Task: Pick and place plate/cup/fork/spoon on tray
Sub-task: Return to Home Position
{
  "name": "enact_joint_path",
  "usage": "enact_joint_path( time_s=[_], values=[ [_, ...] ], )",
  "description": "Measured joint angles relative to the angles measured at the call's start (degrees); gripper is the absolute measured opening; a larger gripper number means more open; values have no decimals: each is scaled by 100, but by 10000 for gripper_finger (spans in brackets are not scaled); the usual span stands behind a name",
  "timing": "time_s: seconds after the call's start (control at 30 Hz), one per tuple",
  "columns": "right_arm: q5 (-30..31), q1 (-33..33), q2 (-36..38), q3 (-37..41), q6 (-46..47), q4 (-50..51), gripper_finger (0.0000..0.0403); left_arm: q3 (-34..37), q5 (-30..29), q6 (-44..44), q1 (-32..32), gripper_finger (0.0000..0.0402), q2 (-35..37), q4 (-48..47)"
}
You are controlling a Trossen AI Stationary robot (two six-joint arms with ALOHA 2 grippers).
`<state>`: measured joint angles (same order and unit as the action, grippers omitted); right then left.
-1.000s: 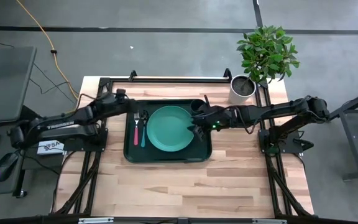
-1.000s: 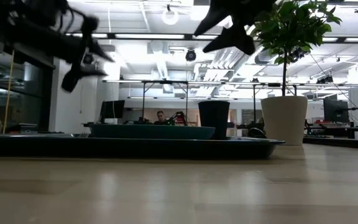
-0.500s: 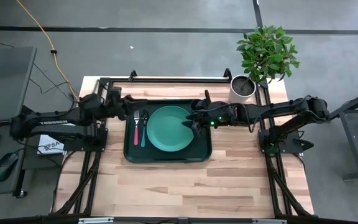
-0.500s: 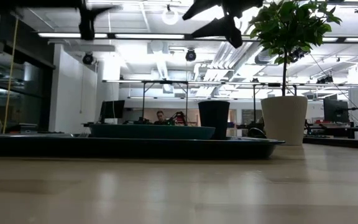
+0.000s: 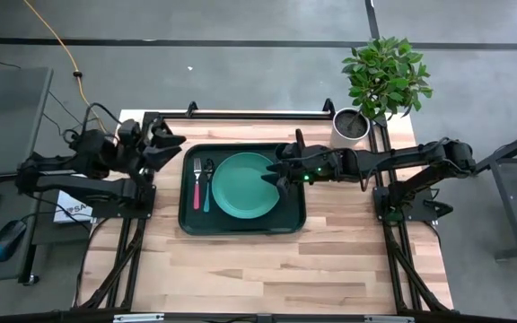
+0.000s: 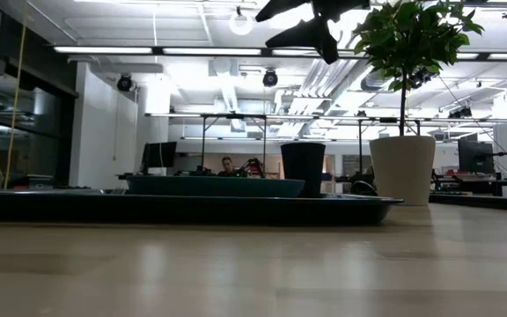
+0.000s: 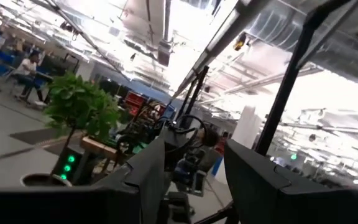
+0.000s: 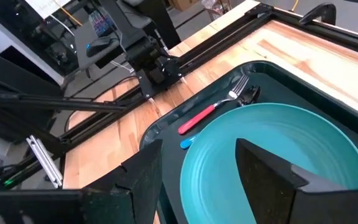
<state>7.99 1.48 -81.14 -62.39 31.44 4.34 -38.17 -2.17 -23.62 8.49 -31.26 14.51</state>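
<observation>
you've got the tray point(image 5: 240, 224) sitting mid-table with everything on it: the plate point(image 5: 245, 184) lies flat in its middle, the fork point(image 5: 197, 184) and the spoon point(image 5: 208, 185) lie side by side just to the plate's left, fork on the outside, and the cup point(image 6: 303, 170) stands upright at the tray's far right corner, mostly hidden under your right arm from above but plain in the low view, just left of the white plant pot point(image 6: 402, 170)

your right gripper point(image 5: 279, 170) hangs above the right edge of the plate, near the cup, jaws spread wide and holding nothing; its own camera looks down past both fingers point(image 8: 272, 171) onto the plate, with the fork and spoon beyond it

your left gripper point(image 5: 170, 146) is pulled back off the tray, raised over the table's far left corner and pointing across toward the plant point(image 7: 82, 109); its jaws stand apart with nothing between them
</observation>
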Motion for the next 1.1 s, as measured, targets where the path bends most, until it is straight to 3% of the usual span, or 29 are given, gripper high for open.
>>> enact_joint_path(
  time_s=[0.37, 0.5, 0.6, 0.67, 0.73, 0.93, 1.1],
  values=[
    [-157, 197, 382, 0, -141, 447, 178, 0, 4, 280, 2, 142, 456, -784],
    [95, 378, 701, 0, -171, 993, 125, 0, 5, 653, 2, 102, 563, -1125],
    [232, 543, 908, 19, -84, 1350, 70, 13, 197, 825, 4, 49, 669, -1528],
    [256, 676, 1099, 218, 123, 1270, 28, 156, 496, 862, 4, 15, 740, -1527],
    [372, 836, 1304, 530, 367, 1016, 8, 427, 634, 784, 1, 8, 858, -1417],
    [896, 1083, 2070, 1560, 973, 133, 5, 1298, 610, 582, 12, 2, 1221, -662],
    [978, 1015, 2599, 1996, 719, 4, 5, 1769, 605, 463, 50, 0, 1551, -597]
  ],
)
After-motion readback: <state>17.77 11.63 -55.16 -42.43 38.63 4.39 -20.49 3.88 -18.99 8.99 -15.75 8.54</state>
